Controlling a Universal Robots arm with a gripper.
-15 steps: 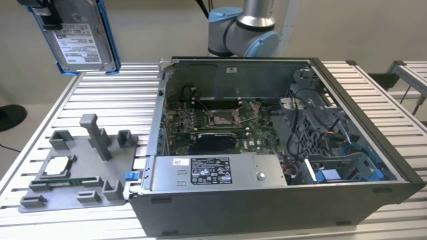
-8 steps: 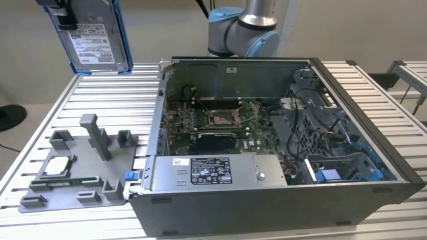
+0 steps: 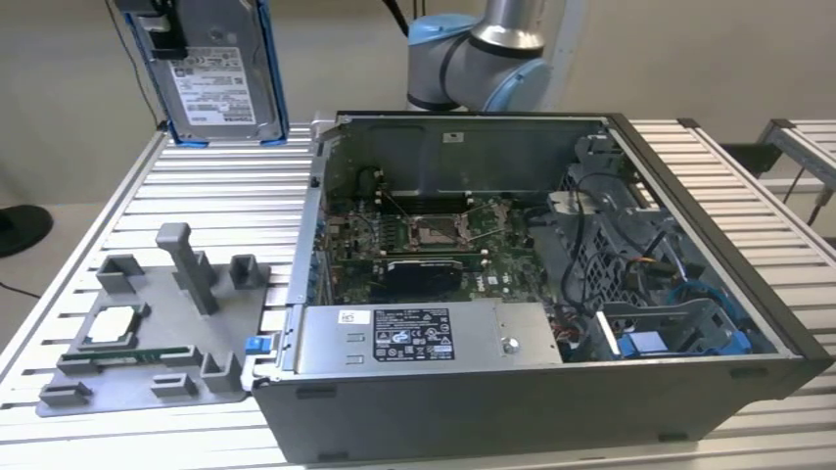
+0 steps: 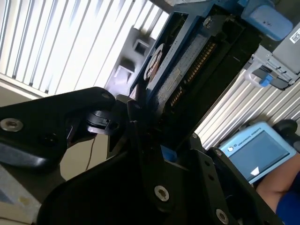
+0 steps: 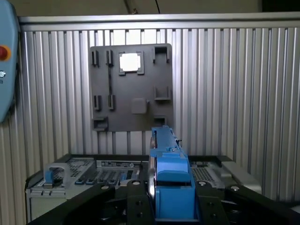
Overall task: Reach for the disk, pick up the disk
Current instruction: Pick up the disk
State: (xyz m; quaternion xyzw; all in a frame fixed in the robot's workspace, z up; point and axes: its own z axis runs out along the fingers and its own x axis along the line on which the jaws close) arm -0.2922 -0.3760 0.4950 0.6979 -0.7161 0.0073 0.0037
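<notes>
Between fingers: disk [image 5: 168, 159] seen edge-on, blue bracket facing cam; gripper [image 5: 171, 192] clamped on it from both sides, jaws no wider than disk.
Disk pos: held upright in air, clear of table [image 3: 196, 186], at exterior view's upper left.
Disk label: white w/ black print & barcodes, on face toward exterior cam.
PC case [image 3: 523, 411]: open, on table, well below disk.
Grey box [image 3: 418, 338]: inside case, black-and-white label on top.
Fixture plate [image 3: 144, 382]: grey, beside case; square silver chip [image 3: 112, 323] seated in it.
</notes>
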